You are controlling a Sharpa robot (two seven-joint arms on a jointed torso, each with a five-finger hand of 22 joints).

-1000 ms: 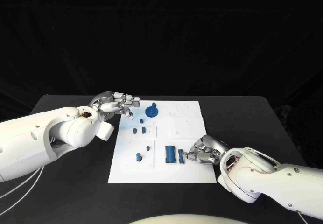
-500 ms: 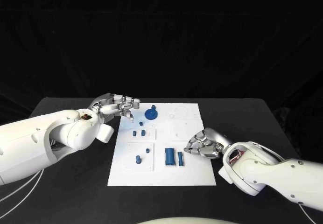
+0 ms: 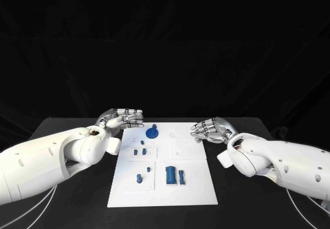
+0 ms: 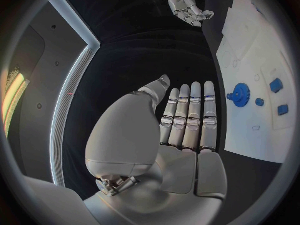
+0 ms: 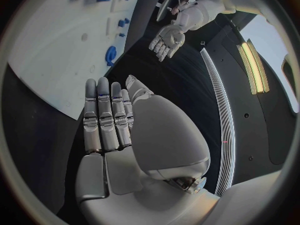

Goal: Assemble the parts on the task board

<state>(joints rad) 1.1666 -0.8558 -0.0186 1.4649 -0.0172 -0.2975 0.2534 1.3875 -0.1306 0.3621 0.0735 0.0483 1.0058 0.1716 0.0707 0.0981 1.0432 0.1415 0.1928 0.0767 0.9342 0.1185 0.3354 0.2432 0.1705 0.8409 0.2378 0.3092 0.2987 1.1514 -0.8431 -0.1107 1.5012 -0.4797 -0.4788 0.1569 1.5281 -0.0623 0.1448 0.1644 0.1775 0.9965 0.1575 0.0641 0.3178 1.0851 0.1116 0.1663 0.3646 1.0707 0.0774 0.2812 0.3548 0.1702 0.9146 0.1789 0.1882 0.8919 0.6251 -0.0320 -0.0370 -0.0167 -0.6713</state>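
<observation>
While nothing is held, the silver left hand [image 3: 122,118] and silver right hand [image 3: 211,130] are kept with fingers extended and apart, flanking the far end of the flat white task board [image 3: 196,186]. A round blue gear-like part [image 3: 152,131] is seen between the hands, nearer the left; a blue rectangular block [image 3: 170,174] lies well nearer the robot than both.

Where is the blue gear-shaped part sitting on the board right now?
In the head view the blue gear part stands near the far left corner of the task board, just beside the left hand, with smaller blue pieces nearer the robot.
</observation>
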